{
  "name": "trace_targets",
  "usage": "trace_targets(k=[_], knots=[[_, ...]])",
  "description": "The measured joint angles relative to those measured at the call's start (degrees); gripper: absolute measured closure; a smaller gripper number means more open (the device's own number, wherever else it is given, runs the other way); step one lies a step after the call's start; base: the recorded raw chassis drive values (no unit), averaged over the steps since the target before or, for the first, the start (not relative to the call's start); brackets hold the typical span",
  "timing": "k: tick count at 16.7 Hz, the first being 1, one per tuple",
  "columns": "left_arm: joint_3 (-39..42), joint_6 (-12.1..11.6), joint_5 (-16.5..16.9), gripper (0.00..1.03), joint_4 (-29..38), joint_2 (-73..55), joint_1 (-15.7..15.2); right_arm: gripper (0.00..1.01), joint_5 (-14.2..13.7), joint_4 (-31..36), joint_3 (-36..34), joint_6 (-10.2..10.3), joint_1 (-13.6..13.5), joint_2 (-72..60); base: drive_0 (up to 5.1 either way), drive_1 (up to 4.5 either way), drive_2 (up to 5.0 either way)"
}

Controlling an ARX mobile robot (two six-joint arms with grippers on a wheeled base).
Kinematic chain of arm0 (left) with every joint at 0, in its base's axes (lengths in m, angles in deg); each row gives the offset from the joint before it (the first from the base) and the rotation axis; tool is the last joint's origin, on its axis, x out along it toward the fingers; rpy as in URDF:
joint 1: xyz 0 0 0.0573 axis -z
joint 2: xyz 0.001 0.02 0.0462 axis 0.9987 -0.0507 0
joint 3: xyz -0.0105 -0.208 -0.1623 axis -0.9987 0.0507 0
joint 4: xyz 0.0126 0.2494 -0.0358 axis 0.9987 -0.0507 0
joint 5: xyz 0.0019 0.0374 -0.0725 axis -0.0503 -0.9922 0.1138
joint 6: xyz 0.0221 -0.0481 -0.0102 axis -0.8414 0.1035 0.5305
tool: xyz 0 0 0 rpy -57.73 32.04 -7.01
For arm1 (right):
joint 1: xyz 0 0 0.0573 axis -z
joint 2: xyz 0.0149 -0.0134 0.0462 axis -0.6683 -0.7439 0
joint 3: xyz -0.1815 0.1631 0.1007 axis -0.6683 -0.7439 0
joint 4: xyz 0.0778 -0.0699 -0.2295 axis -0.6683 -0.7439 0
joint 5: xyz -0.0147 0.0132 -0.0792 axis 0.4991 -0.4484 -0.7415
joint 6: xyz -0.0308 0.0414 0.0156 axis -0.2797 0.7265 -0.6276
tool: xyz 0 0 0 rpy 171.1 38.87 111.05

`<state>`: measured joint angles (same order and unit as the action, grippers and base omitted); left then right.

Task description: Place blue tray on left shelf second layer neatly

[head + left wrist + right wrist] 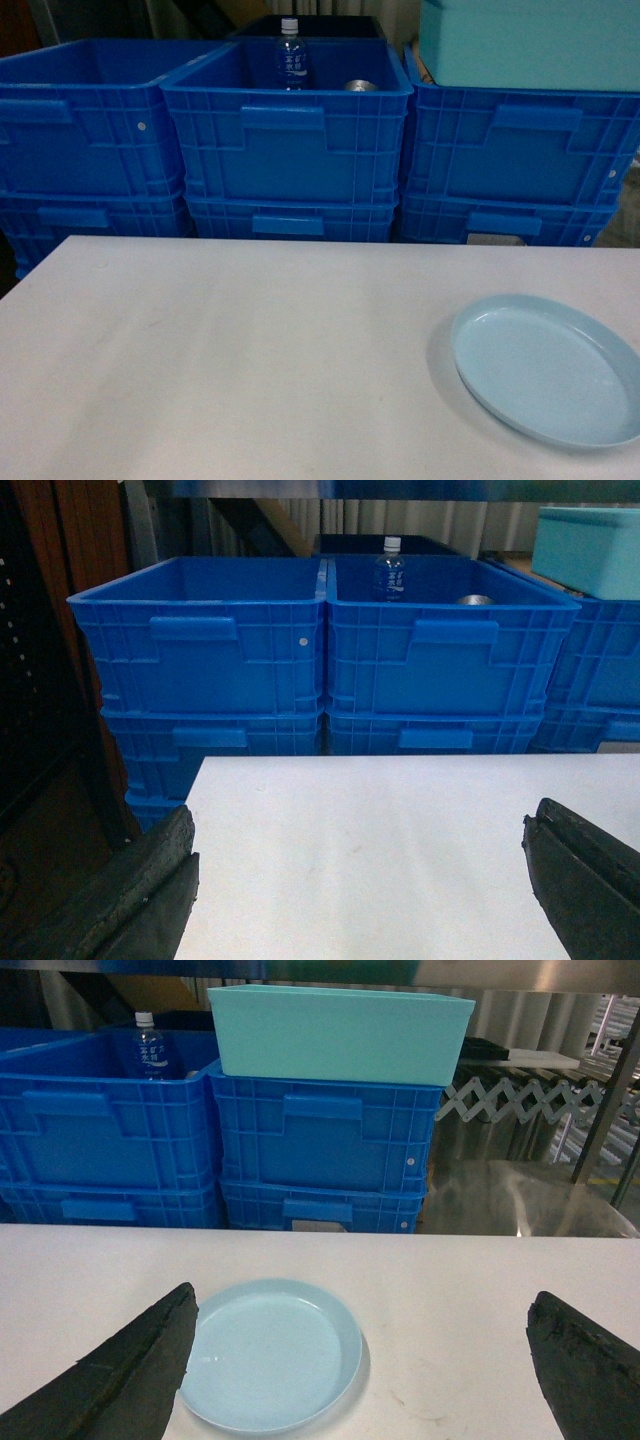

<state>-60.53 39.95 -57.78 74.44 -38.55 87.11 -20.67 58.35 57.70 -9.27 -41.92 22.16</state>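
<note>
Tray [545, 368] lies flat on white table [230, 360], right gripper [365, 1360] spread.

We see a white table [250, 360] filling the near ground; beyond its far edge stand dark-blue crates [290, 140] stacked in three columns, left, middle and right; in the middle top crate a clear water bottle [291, 55] stands upright, with a metal can [361, 86] just to its right; on the right column rests a turquoise bin [530, 45]; farther right we see a folding lattice gate [520, 1100].
</note>
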Motion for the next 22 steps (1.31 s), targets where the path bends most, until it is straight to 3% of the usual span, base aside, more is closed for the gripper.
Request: trace_targets(k=[12, 20, 22], knots=[[0.0, 0.0, 0.0, 0.05, 0.0, 0.0, 0.0, 0.03, 0.2, 1.0, 0.0, -0.3, 0.1, -0.5, 0.0, 0.0, 0.0], [0.0, 0.0, 0.0, 0.05, 0.0, 0.0, 0.0, 0.03, -0.6, 10.4, 0.0, -1.2, -0.6, -9.4, 0.0, 0.0, 0.0], [0.0, 0.0, 0.0, 0.05, 0.0, 0.0, 0.0, 0.03, -0.9, 20.6, 0.4, -2.1, -2.2, -21.4, 0.0, 0.0, 0.0]])
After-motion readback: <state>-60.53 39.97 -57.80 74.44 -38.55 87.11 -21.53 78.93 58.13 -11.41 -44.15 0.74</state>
